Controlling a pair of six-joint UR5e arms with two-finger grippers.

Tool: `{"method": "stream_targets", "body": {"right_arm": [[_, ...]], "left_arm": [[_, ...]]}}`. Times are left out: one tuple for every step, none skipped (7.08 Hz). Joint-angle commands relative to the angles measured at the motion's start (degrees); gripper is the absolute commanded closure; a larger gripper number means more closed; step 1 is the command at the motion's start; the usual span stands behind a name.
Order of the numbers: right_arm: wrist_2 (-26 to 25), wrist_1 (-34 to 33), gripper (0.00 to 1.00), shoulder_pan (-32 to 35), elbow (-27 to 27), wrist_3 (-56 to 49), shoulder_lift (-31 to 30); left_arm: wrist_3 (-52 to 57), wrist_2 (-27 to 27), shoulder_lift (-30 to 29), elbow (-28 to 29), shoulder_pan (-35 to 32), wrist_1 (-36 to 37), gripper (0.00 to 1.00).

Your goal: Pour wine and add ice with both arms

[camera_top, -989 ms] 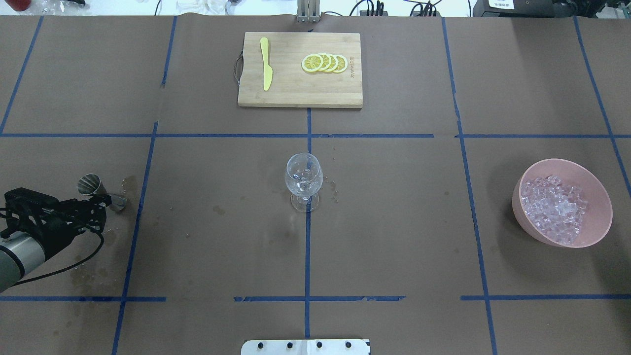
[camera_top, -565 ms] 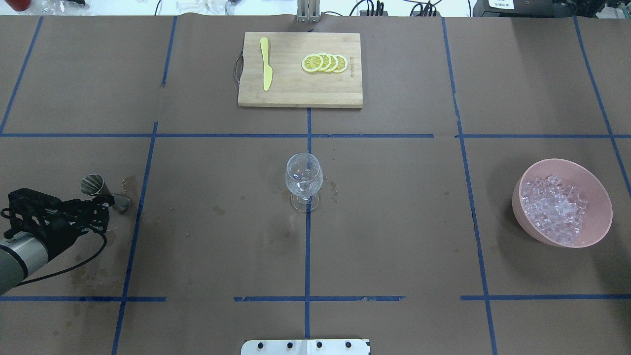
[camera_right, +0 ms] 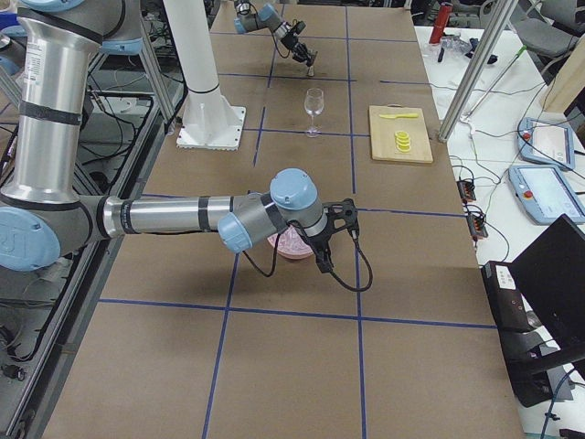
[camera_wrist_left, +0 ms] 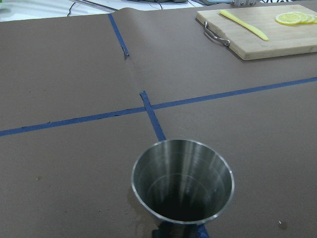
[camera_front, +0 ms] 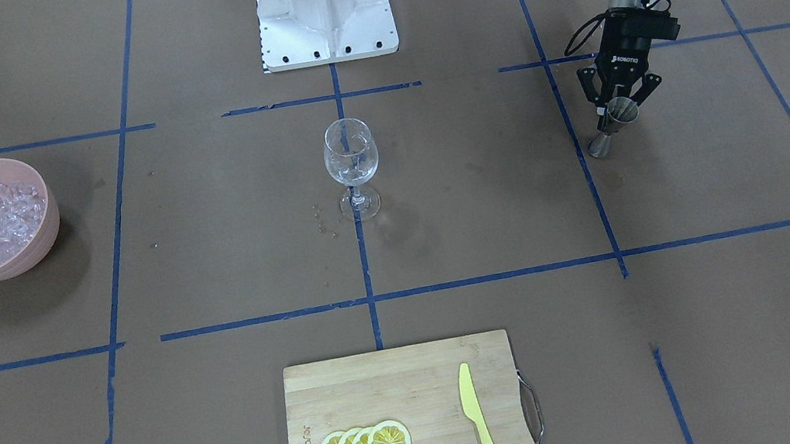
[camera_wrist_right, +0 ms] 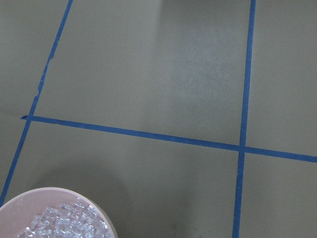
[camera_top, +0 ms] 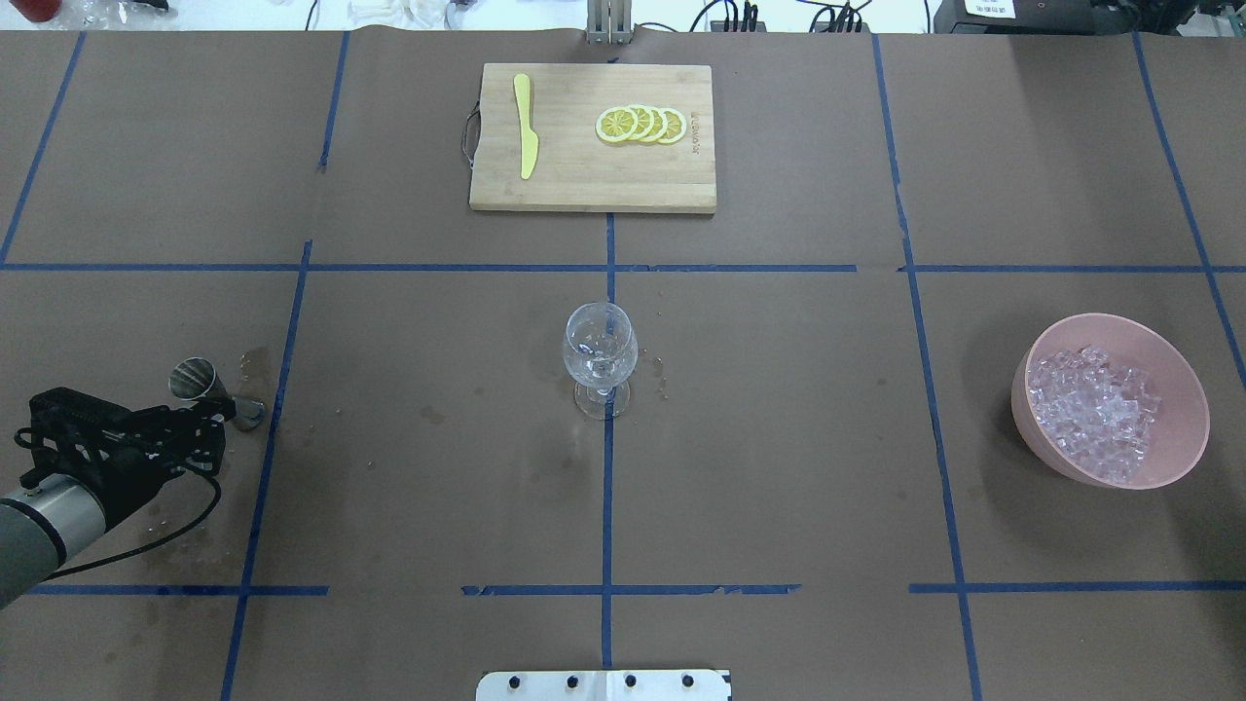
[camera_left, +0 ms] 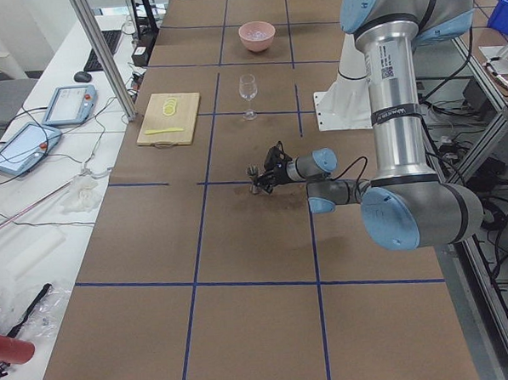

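front view: left gripper [camera_front: 620, 113] clamped on a shiny steel jigger [camera_front: 601, 144], tilted. overhead: glassy ice [camera_top: 1095, 421] cubes heaped in the round pink bowl [camera_top: 1173, 365], 3 o'clock of the wine glass [camera_top: 601, 350]. right side view: right gripper [camera_right: 323, 261] near the bowl, fingers can't tell.

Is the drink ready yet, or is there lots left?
About halfway. Pouring seems done: the jigger, gripped by the left end effector, looks empty. Adding ice is left: it all sits in the pink bowl, and none shows in the wine glass.
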Motion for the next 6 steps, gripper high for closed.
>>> {"method": "stream_targets", "body": {"right_arm": [[-0.1,0.0,0.00,0.0,0.0,0.0,0.0],[0.0,0.0,0.00,0.0,0.0,0.0,0.0],[0.0,0.0,0.00,0.0,0.0,0.0,0.0],[0.0,0.0,0.00,0.0,0.0,0.0,0.0],[0.0,0.0,0.00,0.0,0.1,0.0,0.0],[0.0,0.0,0.00,0.0,0.1,0.0,0.0]], "left_arm": [[0.0,0.1,0.0,0.0,0.2,0.0,0.63],[0.0,0.1,-0.1,0.0,0.2,0.0,0.46],[-0.1,0.2,-0.2,-0.1,0.2,-0.1,0.20],[-0.2,2.4,-0.1,-0.4,0.2,-0.3,0.01],[-0.6,5.7,0.0,-0.8,0.0,-0.6,0.00],[-0.8,11.3,0.1,-0.8,-0.1,-2.4,0.00]]}}
